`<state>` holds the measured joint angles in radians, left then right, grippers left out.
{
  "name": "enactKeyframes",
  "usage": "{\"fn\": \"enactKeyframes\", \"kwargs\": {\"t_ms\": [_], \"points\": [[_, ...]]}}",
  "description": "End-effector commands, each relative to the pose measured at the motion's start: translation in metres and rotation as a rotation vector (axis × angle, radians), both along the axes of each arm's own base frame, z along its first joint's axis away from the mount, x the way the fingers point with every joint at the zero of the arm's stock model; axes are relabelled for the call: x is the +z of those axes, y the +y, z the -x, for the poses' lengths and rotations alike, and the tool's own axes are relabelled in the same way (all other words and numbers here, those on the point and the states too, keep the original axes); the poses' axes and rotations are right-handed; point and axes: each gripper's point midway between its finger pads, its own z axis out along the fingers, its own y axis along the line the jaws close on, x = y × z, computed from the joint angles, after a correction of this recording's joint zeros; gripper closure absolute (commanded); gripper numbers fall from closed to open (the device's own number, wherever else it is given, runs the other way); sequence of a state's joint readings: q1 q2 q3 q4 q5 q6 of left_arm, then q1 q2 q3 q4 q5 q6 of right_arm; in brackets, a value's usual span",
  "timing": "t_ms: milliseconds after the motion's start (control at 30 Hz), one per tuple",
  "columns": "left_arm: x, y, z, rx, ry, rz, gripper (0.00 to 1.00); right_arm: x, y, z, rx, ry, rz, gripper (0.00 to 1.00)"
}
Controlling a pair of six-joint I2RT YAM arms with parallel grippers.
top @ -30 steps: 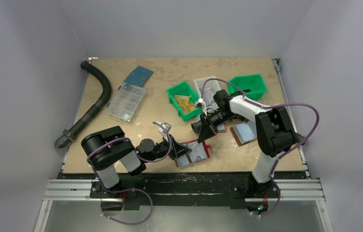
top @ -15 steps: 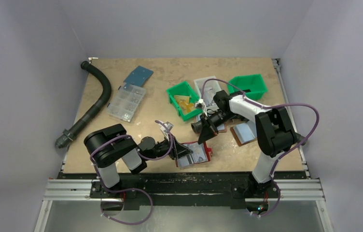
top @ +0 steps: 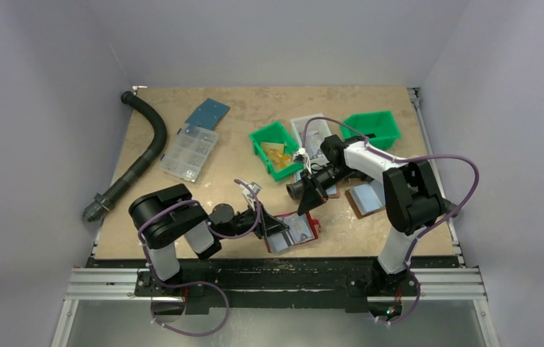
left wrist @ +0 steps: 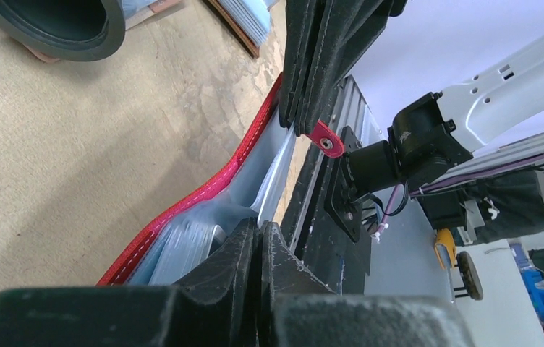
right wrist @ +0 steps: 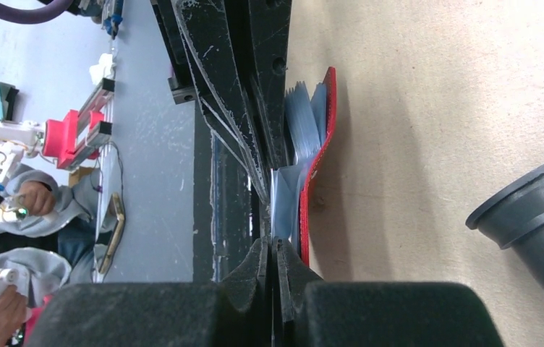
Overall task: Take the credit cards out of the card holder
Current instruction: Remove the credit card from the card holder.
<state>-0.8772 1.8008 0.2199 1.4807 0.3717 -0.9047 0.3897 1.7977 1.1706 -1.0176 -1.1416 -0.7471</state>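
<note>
Card holder (top: 294, 233) is held spread open at lower centre of the top view, above the desk (top: 226, 144) just beside its near edge; long axis runs roughly left-right, right end tilted slightly up-frame; pale blue pockets face up.

Left gripper (top: 275, 225) sits at the holder's left end; jaws nearly closed, tips pressed down at the pocket mouths in the left wrist view; cannot tell if a thin card edge is pinched between them.

Right gripper (top: 304, 207) comes in from upper right onto the holder's far edge; jaws closed; red tab (left wrist: 325, 139) sticks out at their tips and the red-stitched flap rises toward them, and they look clamped on a clear plastic pocket, holding it up.

Credit cards: none lying loose near the holder; inside, cannot tell them apart from the shiny pockets.

Key relation: pockets lie directly under and ahead of the left jaws, opening along the holder's long axis; the left arm is nearer the pocket mouths, the right acts as anchor. Judgement: extraction not yet done; the next pull probably goes toward the left, away from the clamped pocket; risk is dragging the whole holder.
</note>
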Motion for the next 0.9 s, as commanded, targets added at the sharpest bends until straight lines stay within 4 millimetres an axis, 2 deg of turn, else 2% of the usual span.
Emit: {"fn": "enactKeyframes", "kwargs": {"t_ms": [0,133,333,467,567,700,867], "points": [[0.073,0.005,-0.007,0.042,-0.222,0.23,1.0,0.018,0.005,-0.006,0.017,-0.071,-0.054,0.89],[0.067,0.013,-0.006,0.06,-0.241,0.203,1.0,0.023,0.002,-0.006,0.023,-0.129,-0.046,0.79],[0.058,0.018,-0.004,0.057,-0.252,0.171,1.0,0.031,-0.003,-0.008,0.031,-0.229,-0.036,0.75],[0.056,0.018,-0.002,0.045,-0.262,0.162,1.0,0.016,-0.009,-0.025,-0.053,-0.306,0.063,0.67],[0.057,0.018,-0.001,0.036,-0.274,0.162,1.0,0.003,-0.013,-0.033,-0.091,-0.301,0.128,0.63],[0.06,0.017,0.001,0.026,-0.284,0.168,1.0,-0.011,-0.013,-0.032,-0.084,-0.268,0.166,0.58],[0.063,0.015,0.001,0.017,-0.291,0.179,1.0,-0.017,-0.004,-0.02,-0.032,-0.249,0.169,0.52]]}}
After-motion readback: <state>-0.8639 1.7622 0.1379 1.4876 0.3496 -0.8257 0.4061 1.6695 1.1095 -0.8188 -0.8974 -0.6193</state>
